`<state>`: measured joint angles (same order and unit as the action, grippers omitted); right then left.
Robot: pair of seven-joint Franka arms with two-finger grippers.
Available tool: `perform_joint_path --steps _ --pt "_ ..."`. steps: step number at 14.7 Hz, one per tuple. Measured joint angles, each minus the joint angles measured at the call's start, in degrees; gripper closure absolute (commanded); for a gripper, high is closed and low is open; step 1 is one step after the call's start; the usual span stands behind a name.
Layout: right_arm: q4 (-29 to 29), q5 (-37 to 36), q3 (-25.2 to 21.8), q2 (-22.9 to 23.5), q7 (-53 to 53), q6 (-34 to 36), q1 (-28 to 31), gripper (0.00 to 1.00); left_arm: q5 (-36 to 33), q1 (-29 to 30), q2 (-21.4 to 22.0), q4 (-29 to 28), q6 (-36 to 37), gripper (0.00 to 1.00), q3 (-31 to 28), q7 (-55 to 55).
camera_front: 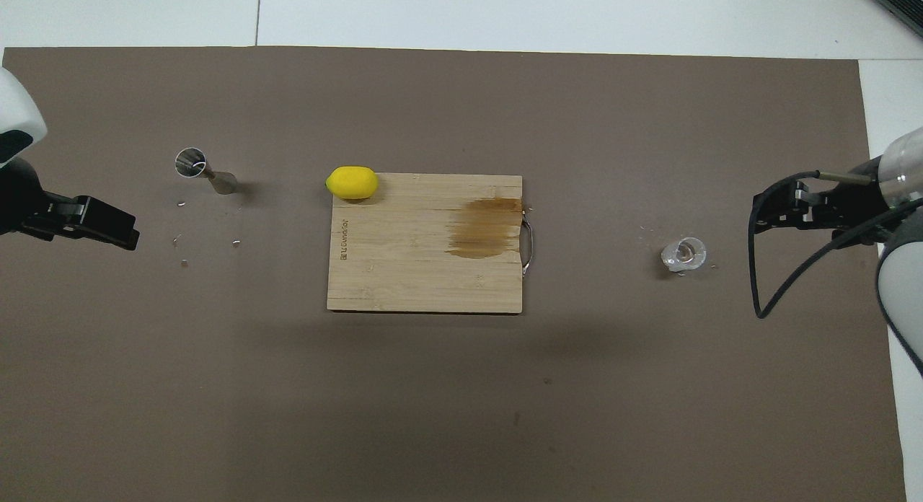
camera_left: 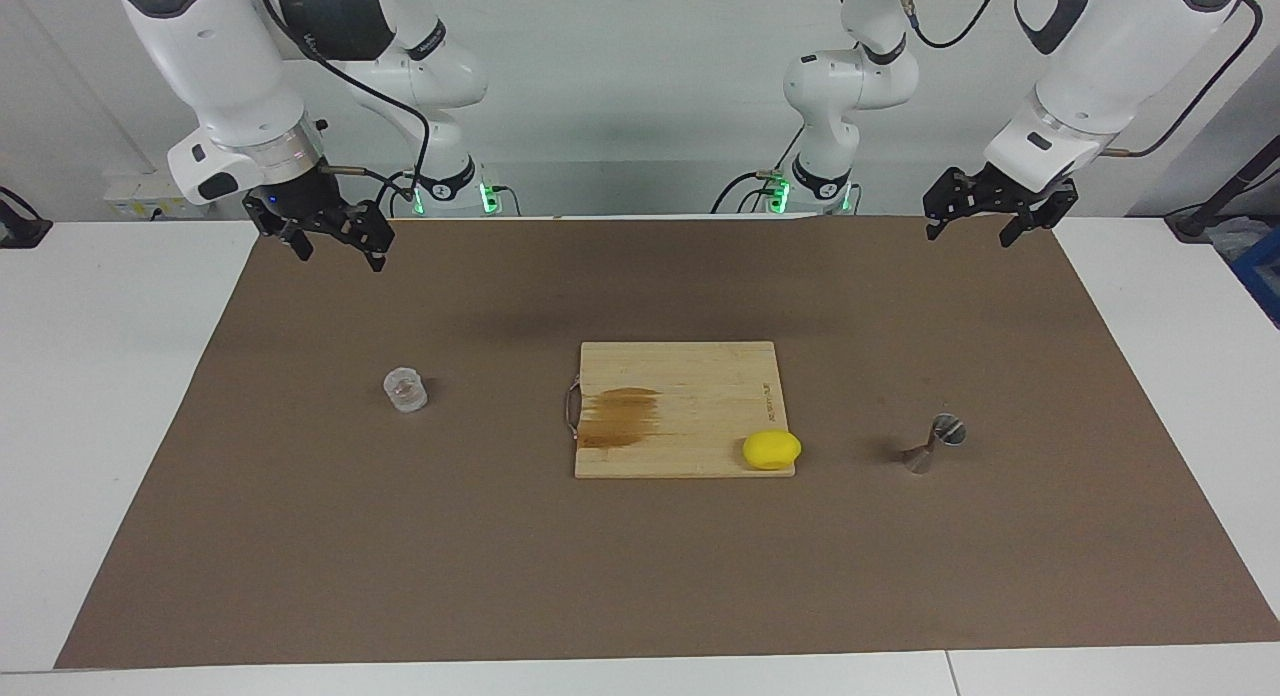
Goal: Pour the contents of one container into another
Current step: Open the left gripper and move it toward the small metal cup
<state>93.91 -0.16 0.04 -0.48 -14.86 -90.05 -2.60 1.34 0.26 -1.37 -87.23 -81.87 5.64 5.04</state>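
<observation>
The table (camera_left: 100,376) carries one brown mat (camera_left: 640,576), and four loose items rest on it.

One clear cup (camera_left: 405,389) stands upright on the mat toward the right arm's end of the table, well apart from everything else. One steel jigger (camera_left: 935,444) stands toward the left arm's end of the table, slightly farther from the robots than the cup; its upper cone is open at the top.

One wooden cutting board (camera_left: 680,396) lies flat at the middle of the table, between the cup and the jigger. Its metal handle faces the cup, and one brown stain marks the board beside that handle. One yellow lemon (camera_left: 771,449) sits on the board's corner farthest from the robots on the jigger's side, overhanging the edge.

Two arms are present, and both wait raised over the two ends of the table. The right end effector (camera_left: 335,239) hangs above the middle of the mat's side at the right arm's end, fingers apart, empty. The left end effector (camera_left: 990,216) hangs above the middle of the mat's side at the left arm's end, fingers apart, empty.
</observation>
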Motion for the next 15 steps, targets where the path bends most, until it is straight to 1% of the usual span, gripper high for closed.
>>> perform_joint_path --steps 7,9,12,15 --pt "0.0 0.0 0.0 0.0 0.0 0.0 0.0 0.0 0.0 0.0 0.0 -0.7 -0.8 0.0 0.0 -2.1" --pt "0.0 0.0 0.0 0.0 0.0 0.0 0.0 0.0 0.0 0.0 0.0 -2.1 -2.9 0.0 0.1 -2.8" --pt "0.0 0.0 0.0 0.0 0.0 0.0 0.0 0.0 0.0 -0.2 0.5 -5.8 -7.2 0.0 0.3 -4.7" --pt "0.0 0.0 0.0 0.0 0.0 0.0 0.0 0.0 0.0 -0.3 1.2 -7.7 -9.3 0.0 0.3 -5.0"
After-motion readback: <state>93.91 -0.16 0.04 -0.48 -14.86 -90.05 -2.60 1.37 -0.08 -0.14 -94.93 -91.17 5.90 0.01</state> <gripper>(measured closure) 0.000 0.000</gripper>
